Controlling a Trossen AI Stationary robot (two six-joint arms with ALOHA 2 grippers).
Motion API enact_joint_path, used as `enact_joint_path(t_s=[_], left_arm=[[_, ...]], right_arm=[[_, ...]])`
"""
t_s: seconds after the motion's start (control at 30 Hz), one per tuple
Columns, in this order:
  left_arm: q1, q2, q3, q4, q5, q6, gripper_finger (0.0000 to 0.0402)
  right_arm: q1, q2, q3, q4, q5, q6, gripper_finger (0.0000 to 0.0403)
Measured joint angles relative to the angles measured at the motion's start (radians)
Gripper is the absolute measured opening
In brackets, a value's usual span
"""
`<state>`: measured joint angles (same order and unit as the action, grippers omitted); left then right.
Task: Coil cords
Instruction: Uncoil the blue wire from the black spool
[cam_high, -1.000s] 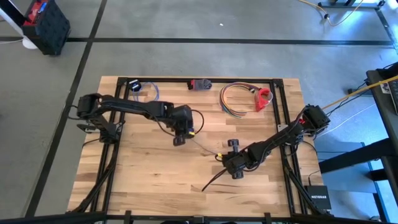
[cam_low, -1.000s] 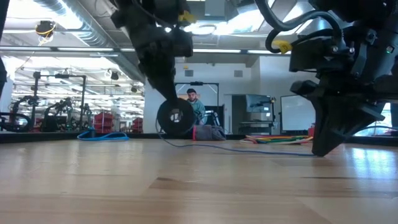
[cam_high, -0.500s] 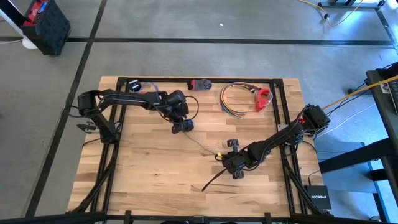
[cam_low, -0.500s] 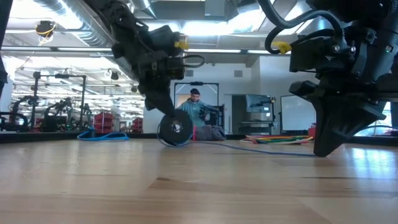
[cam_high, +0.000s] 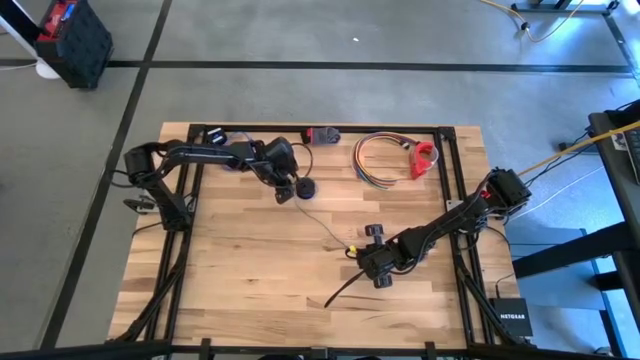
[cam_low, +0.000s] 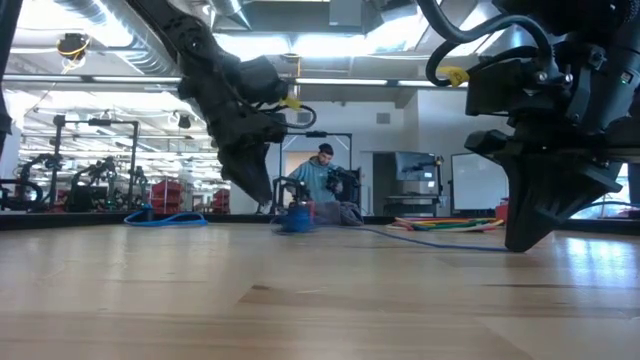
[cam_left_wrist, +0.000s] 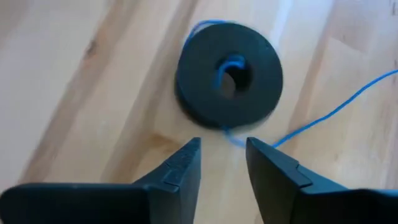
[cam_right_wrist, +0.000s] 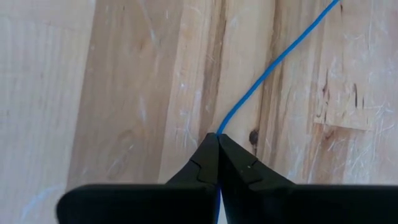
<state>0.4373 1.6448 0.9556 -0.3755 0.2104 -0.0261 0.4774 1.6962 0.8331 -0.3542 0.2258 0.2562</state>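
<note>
The wire (cam_high: 325, 228) runs thin across the middle of the table (cam_high: 240, 290), from the black disc (cam_high: 305, 187) at its far-left end to the right gripper (cam_high: 378, 280) near the centre-right. The disc lies flat on the wood, free of any grip, with the wire passing through its central hole (cam_left_wrist: 231, 70). The left gripper (cam_left_wrist: 222, 163) hovers just beside the disc with its fingers parted and nothing between them. The right gripper (cam_right_wrist: 218, 163) is pressed shut on the wire, pinning it close to the table.

The risk, as I judge it, is slack: with the disc loose, any pull from the right arm could drag it along the boards and undo the lay of the wire. A hard tug could also slip the thin wire out of the closed fingers.
</note>
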Motion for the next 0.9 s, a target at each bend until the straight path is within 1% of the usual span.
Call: enact_joint_path(t_s=[0.13,0.2,0.27,0.37,0.43,0.5,0.57,0.67,0.73,0.83,0.9], left_arm=[[0.021,-0.043,0.038,-0.131,-0.006,0.007,0.013],[0.014,-0.078,0.048,-0.13,-0.012,0.008,0.0131],[-0.002,-0.107,0.049,-0.049,-0.015,0.007,0.0131],[-0.04,-0.102,0.051,0.108,-0.017,0.002,0.0131],[-0.067,-0.069,0.051,0.211,-0.017,0.003,0.0131],[-0.09,-0.024,0.051,0.273,-0.023,0.008,0.0131],[-0.106,0.02,0.051,0.303,-0.07,0.035,0.0131],[-0.117,0.063,0.051,0.297,-0.186,0.095,0.0131],[-0.117,0.069,0.05,0.271,-0.231,0.123,0.0126],[-0.117,0.064,0.064,0.237,-0.245,0.14,0.0104],[-0.123,0.063,0.106,0.165,-0.247,0.138,0.0088]], right_arm=[[0.0,0.0,0.0,0.0,-0.001,0.0,0.0005],[0.0,0.0,0.0,-0.001,-0.001,-0.002,0.0005],[0.0,0.0,0.0,0.002,0.004,-0.014,0.0005],[0.001,0.001,-0.002,0.014,0.017,-0.028,0.0005],[0.001,0.002,-0.002,0.024,0.018,-0.028,0.0005],[0.001,0.002,-0.002,0.027,0.018,-0.028,0.0005],[0.002,0.002,-0.002,0.029,0.019,-0.021,0.0005],[0.002,0.002,-0.002,0.029,0.019,-0.018,0.0005],[0.001,0.002,-0.002,0.03,0.02,-0.021,0.0005],[0.001,0.002,-0.002,0.034,0.028,-0.027,0.0005],[0.001,0.002,-0.002,0.039,0.038,-0.034,0.0005]])
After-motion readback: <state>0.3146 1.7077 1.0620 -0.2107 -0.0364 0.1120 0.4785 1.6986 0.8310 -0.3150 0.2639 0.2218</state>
